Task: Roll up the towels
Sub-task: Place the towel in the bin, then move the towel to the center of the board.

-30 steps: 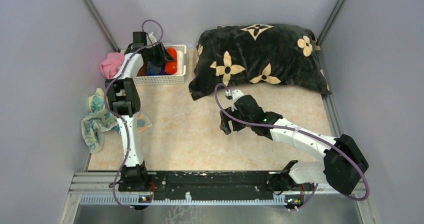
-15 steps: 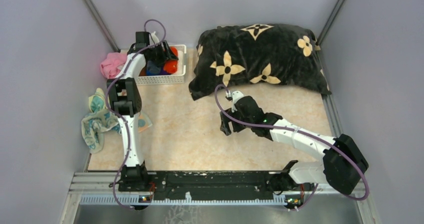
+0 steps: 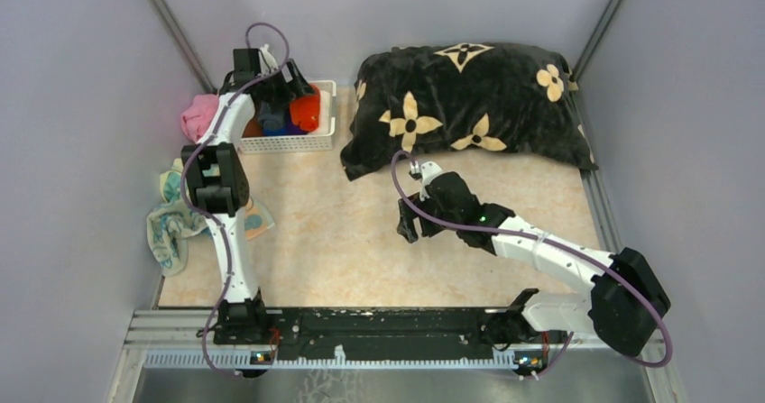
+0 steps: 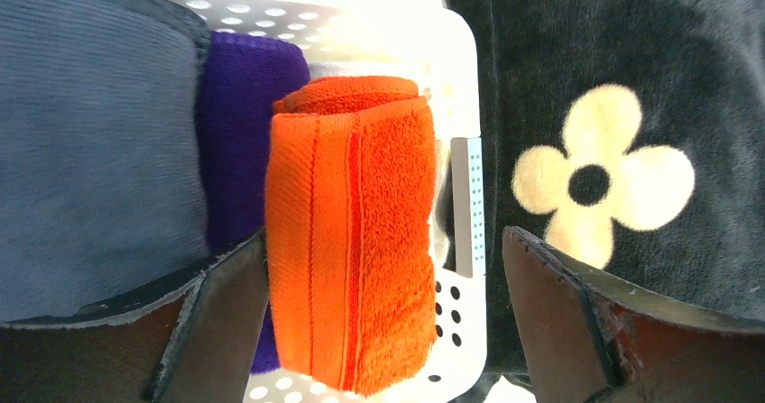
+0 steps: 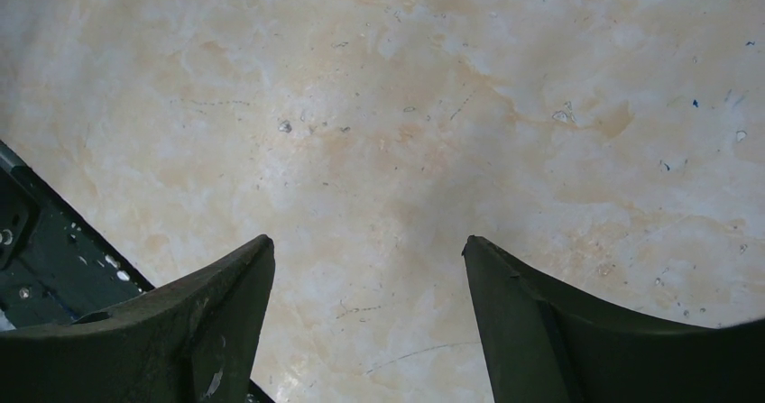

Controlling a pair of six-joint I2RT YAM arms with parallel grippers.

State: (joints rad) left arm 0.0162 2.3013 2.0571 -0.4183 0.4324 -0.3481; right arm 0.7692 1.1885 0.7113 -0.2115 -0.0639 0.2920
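**Orange towel sits rolled in basket at far-left corner**

From my remote station, I see the left tool (image 4: pixel 383 263) hanging over the white basket (image 4: pixel 456 313) at the far-left corner of the surface (image 5: pixel 406 105). Its 2 fingers are spread wide and grip nothing. The orange towel (image 4: pixel 352 232) lies rolled between them at the basket's right end. The left finger is right against the roll's edge, and there is a clear gap on the other side. A purple towel (image 4: pixel 239 105) is packed beside the orange roll, with a grey cloth (image 4: pixel 99 141) next to that.

A pink cloth (image 3: pixel 200 116) rests just outside the basket's left end. Nearer to me along the left edge, the teal-and-pale towels (image 3: pixel 168 232) lie crumpled and unrolled, partly behind the left arm.

The black cushion (image 3: pixel 469 105) with cream flowers fills the far-right part of the surface, its left end just beside the basket.

The right tool (image 5: pixel 368 245) hangs near the middle of the surface, below the cushion's near-left corner. It is released, its fingers apart over bare surface with nothing between them.
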